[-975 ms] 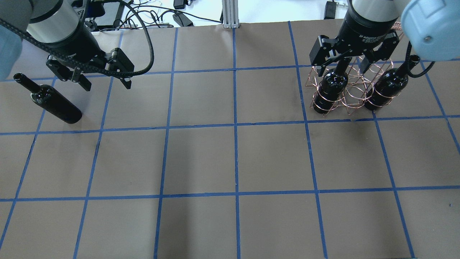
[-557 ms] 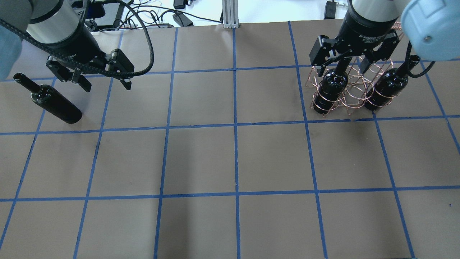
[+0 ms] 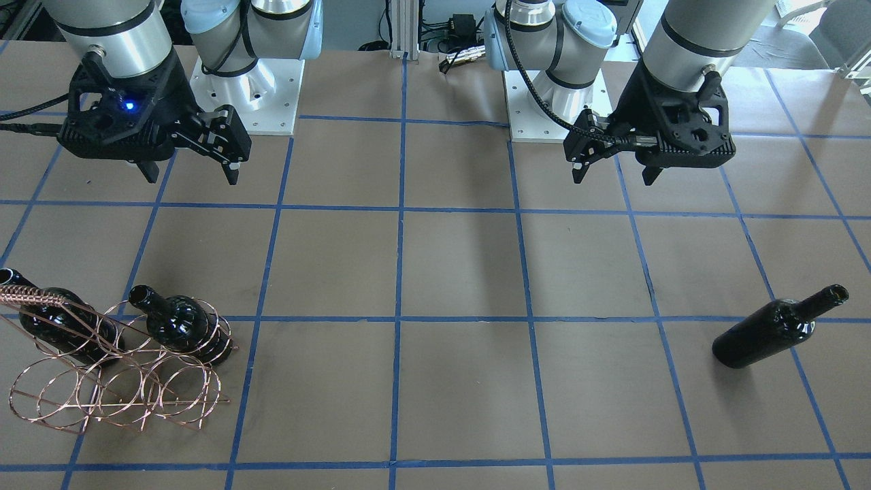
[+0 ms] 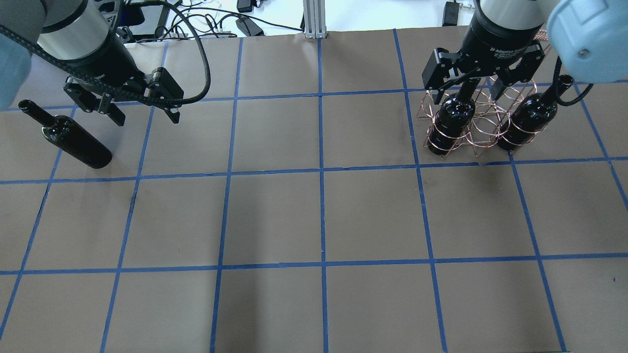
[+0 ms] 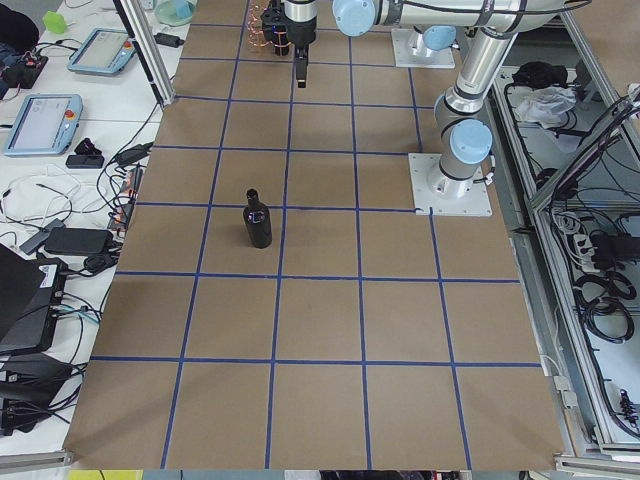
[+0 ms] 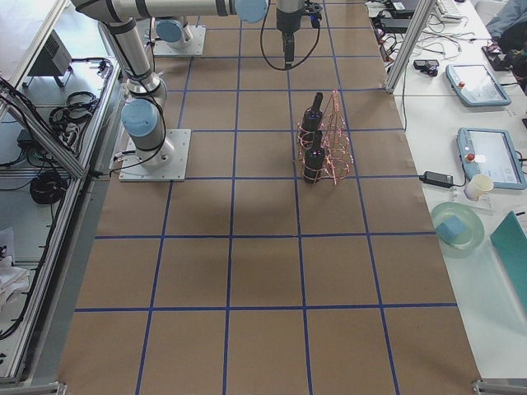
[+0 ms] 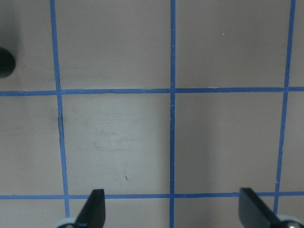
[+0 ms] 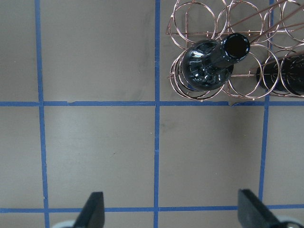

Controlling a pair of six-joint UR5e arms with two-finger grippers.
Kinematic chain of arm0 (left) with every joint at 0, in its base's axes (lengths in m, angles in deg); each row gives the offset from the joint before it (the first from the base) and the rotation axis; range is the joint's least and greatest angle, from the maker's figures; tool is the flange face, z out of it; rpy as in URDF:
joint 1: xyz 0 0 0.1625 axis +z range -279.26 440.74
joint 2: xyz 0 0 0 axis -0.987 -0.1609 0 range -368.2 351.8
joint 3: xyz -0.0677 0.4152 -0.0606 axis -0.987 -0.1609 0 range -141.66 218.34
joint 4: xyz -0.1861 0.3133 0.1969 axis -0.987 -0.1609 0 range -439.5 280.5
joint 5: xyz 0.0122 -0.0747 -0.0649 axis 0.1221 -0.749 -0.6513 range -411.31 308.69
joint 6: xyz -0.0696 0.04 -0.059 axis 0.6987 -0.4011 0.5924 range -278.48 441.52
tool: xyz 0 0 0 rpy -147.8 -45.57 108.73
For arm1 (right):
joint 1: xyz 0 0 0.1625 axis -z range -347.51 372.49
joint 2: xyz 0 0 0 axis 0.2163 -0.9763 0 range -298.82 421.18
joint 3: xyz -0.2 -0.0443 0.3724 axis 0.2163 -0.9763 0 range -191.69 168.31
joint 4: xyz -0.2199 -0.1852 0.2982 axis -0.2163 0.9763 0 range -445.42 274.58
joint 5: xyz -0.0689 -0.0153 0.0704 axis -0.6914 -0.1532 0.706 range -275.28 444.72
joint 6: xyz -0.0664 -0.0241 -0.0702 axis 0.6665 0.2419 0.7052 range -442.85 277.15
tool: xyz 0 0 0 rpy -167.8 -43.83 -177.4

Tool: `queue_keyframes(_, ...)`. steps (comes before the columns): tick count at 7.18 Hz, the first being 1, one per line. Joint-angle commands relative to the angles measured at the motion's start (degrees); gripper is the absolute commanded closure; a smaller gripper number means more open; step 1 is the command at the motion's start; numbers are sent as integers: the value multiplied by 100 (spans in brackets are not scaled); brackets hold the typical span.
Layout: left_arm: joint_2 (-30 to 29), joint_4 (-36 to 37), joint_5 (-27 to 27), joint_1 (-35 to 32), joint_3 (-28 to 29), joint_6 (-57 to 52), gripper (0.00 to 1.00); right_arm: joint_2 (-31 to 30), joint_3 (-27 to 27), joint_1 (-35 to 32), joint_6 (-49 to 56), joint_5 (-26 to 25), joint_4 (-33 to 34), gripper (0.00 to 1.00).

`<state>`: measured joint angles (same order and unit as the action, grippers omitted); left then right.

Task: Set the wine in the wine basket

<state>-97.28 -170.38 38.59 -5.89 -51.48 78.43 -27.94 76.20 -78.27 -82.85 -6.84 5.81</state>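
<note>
My left arm hangs above the counter [image 4: 314, 220], wrist pointing straight down, left fingers [image 7: 94, 211] spread wide and empty. The wine [image 4: 76, 142] stands upright on the counter off to their outer side, untouched, its neck pointing up. My right arm hangs the same way, right fingers [image 8: 94, 211] also apart and holding nothing. The wine basket [image 3: 41, 297] stands out beyond them, not beneath them. It holds one bottle [image 3: 180, 327] and a second bottle [image 3: 54, 327] in its hoops.
</note>
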Motion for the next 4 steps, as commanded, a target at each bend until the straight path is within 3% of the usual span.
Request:
queue_keyframes(1, -4, 44, 19, 58, 0, -25, 0, 0, 0, 6, -9, -2, 0, 1)
queue_keyframes(4, 5, 36, 2, 76, 0, -17, 0, 0, 0, -3, 0, -2, 9, 1)
